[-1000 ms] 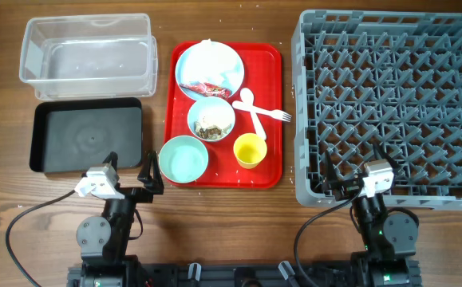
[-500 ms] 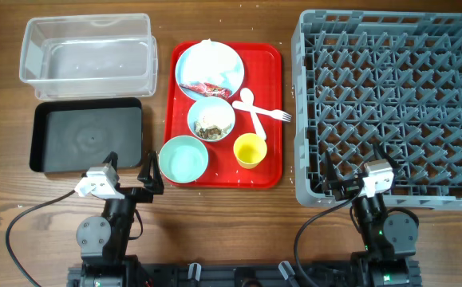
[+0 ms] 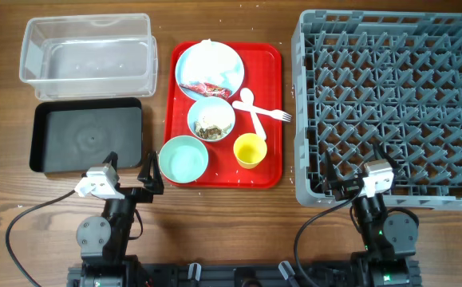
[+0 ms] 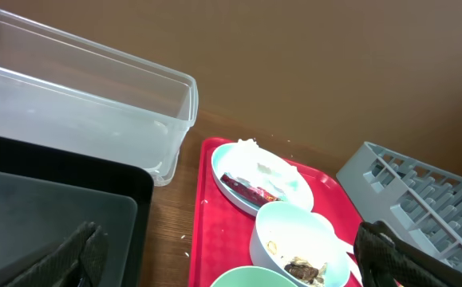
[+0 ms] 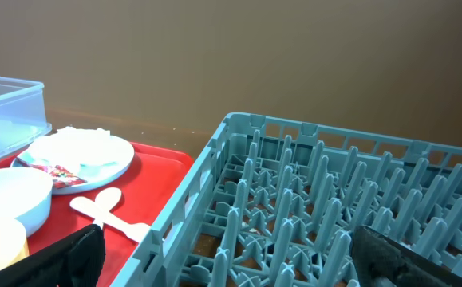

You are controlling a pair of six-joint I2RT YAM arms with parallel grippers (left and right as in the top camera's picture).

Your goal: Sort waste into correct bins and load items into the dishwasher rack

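Nothing fancy on my feed: a brown wood-grain table (image 3: 231, 231) with a few white specks scattered on it, and in both wrist views a plain brown wall (image 4: 334, 64) behind everything. The left gripper (image 3: 131, 169) and right gripper (image 3: 350, 161) sit at the near edge, both spread wide with nothing in them. The grey rack (image 3: 390, 104) takes up the right side with only its pegs showing. The red tray (image 3: 274, 119) in the middle carries the plate (image 3: 208, 68) with the wrapper (image 3: 205, 88) on it, a bowl of food scraps (image 3: 211, 119), an empty bowl (image 3: 183, 158), the yellow cup (image 3: 249, 150), the spoon (image 3: 250, 108) and the fork (image 3: 274, 115). On the left, the clear tub (image 3: 87, 48) sits behind the black bin (image 3: 87, 135).
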